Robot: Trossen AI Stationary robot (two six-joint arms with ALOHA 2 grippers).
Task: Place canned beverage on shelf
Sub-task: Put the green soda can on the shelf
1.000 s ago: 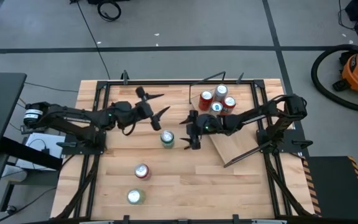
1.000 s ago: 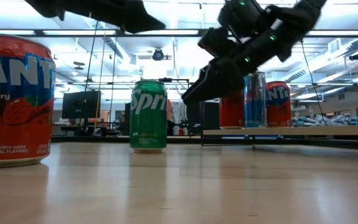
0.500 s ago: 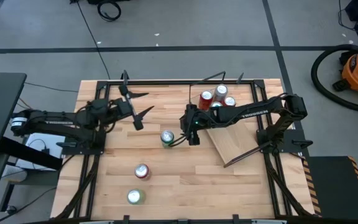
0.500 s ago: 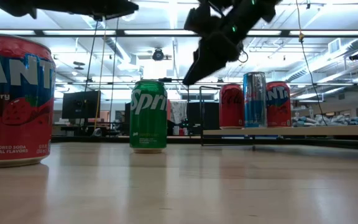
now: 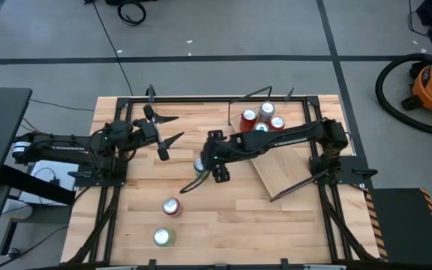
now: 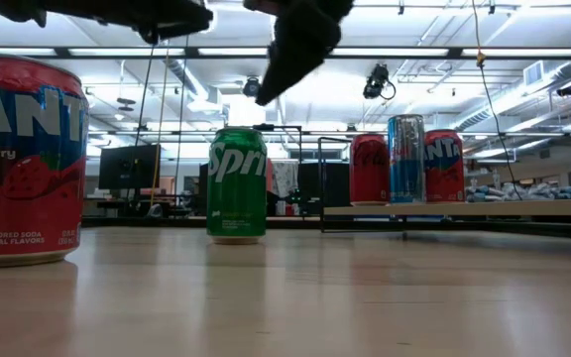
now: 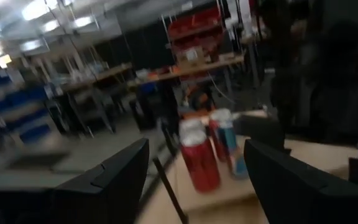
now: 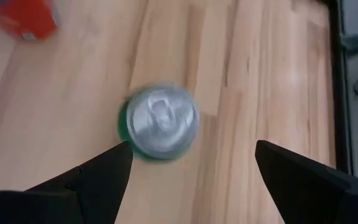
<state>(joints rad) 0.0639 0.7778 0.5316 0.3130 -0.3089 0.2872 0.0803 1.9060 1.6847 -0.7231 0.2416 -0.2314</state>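
Overhead, the right gripper (image 5: 201, 174) hangs spread and empty above the green can (image 8: 159, 122) mid-table; bare wood rings it. The left gripper (image 5: 161, 135), spread, empty, waits near the far edge. The shelf (image 5: 287, 169) sits at the right edge.

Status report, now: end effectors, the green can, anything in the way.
Right end effector open, above the green can, not touching. Left end effector open, waiting aside. Can upright on table; shelf holds four cans. Nothing in the way.
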